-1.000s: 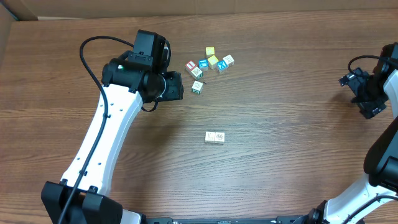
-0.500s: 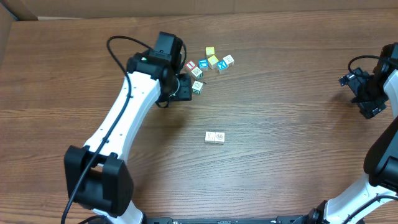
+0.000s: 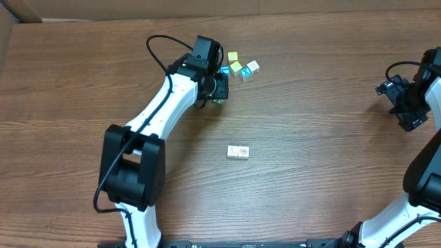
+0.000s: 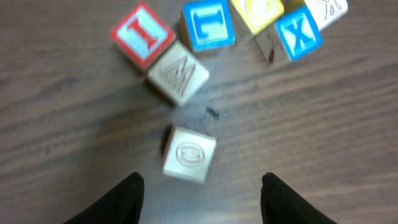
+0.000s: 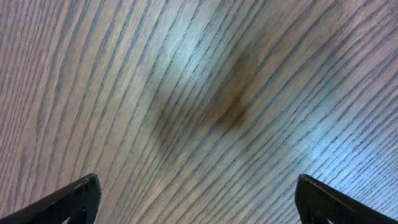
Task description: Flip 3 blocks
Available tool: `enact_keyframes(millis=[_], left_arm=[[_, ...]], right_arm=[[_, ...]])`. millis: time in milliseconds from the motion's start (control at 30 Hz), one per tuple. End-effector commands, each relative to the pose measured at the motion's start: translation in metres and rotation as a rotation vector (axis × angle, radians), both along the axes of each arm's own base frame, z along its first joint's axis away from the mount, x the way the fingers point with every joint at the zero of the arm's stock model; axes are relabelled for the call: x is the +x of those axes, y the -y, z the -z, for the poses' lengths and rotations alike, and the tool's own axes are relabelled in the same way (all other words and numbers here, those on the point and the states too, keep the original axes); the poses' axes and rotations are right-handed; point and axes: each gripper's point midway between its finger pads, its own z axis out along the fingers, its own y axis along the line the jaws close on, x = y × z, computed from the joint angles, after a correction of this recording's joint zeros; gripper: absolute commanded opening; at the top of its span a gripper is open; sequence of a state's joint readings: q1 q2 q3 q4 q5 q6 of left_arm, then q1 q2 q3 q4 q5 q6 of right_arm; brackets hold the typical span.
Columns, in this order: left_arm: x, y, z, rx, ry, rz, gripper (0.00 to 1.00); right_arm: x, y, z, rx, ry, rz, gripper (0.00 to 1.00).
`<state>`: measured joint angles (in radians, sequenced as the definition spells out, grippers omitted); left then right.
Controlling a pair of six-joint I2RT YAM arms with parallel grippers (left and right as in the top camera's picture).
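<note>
Cream ringed block [image 4: 189, 154] is sitting just beyond my left gripper [image 4: 200, 193], jaws standing half open, empty; I am lining up the grasp, judging a descent next.

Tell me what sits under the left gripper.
Below the left gripper, a pale cream block with a ring mark lies on the table, just ahead of its open jaws, untouched. Overhead, the arm mostly hides it; its bottom face cannot be seen.
</note>
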<state>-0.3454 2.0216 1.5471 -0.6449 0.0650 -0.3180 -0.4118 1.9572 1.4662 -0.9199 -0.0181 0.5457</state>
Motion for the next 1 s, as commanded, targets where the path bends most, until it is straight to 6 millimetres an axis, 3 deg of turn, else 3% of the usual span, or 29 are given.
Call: enact_keyframes(millis=[0, 200, 233, 500, 633, 733, 833, 967], left_arm=[[0.011, -0.003, 0.014, 0.049, 0.028, 0.009, 0.53], [0.009, -0.004, 0.046, 0.068, -0.027, 0.011, 0.48], [0.007, -0.005, 0.052, 0.074, -0.042, 0.011, 0.37], [0.012, -0.003, 0.047, 0.067, -0.022, 0.013, 0.27], [0.007, -0.005, 0.022, 0.071, -0.032, 0.014, 0.3], [-0.008, -0.009, -0.014, 0.072, -0.058, 0.017, 0.26], [-0.045, -0.008, -0.055, 0.027, -0.137, 0.046, 0.25], [-0.096, -0.018, -0.087, 0.016, -0.26, 0.054, 0.27]], right_arm=[[0.004, 0.004, -0.004, -0.016, 0.01, -0.001, 1.0], [0.004, 0.004, -0.004, -0.016, 0.01, -0.001, 1.0], [0.004, 0.004, -0.004, -0.016, 0.01, -0.001, 1.0], [0.004, 0.004, -0.004, -0.016, 0.01, -0.001, 1.0], [0.004, 0.004, -0.004, -0.016, 0.01, -0.001, 1.0], [0.004, 0.004, -0.004, -0.016, 0.01, -0.001, 1.0], [0.004, 0.004, -0.004, -0.016, 0.01, -0.001, 1.0], [0.004, 0.004, -0.004, -0.016, 0.01, -0.001, 1.0]])
